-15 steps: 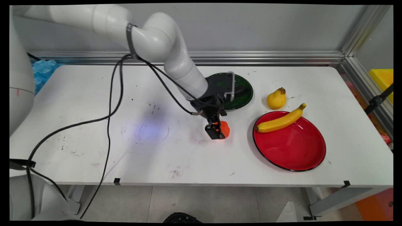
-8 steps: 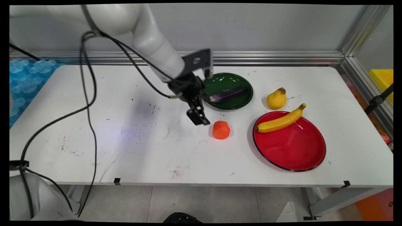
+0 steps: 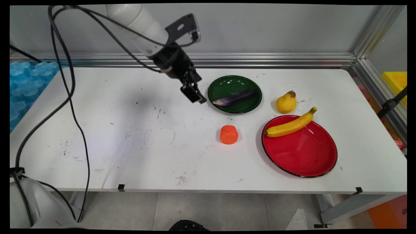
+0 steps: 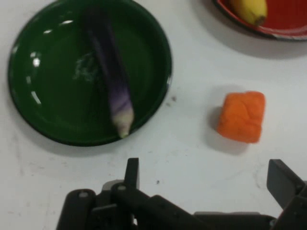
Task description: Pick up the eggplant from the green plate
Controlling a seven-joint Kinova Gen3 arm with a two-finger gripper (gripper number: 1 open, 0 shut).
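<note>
The robot's black two-finger hand (image 3: 194, 95) hangs empty above the white tabletop (image 3: 130, 146), its fingers spread apart, just left of a round dark green plate (image 3: 252, 85). The hand view shows what the main view does not: the wide gap between the two fingertips, with bare tabletop beneath. A slim purple eggplant with a pale tip (image 3: 234, 97) lies across the green plate, its tip at the rim nearest the hand. In front of the green plate, apart from it, sits a small orange blocky object (image 3: 228, 134). Right of the green plate stands a yellow pear (image 3: 286, 102); in front of it a yellow banana (image 3: 290, 125) rests on a glossy red plate with a black rim (image 3: 302, 156).
</note>
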